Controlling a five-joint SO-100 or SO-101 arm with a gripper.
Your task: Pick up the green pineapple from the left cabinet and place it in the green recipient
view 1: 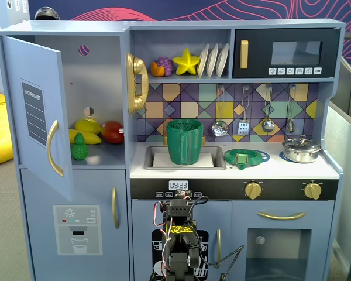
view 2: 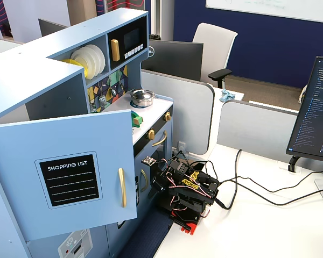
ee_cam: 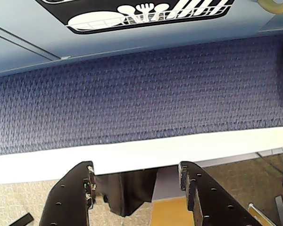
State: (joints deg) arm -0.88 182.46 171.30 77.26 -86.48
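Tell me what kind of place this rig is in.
Looks like an office or lab: a toy kitchen stands against a white desk, with a computer monitor, cubicle partitions and an office chair behind.

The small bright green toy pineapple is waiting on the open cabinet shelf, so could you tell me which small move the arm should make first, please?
Probably raise the folded arm: the open, empty tool sits low, well below the small bright green toy pineapple.
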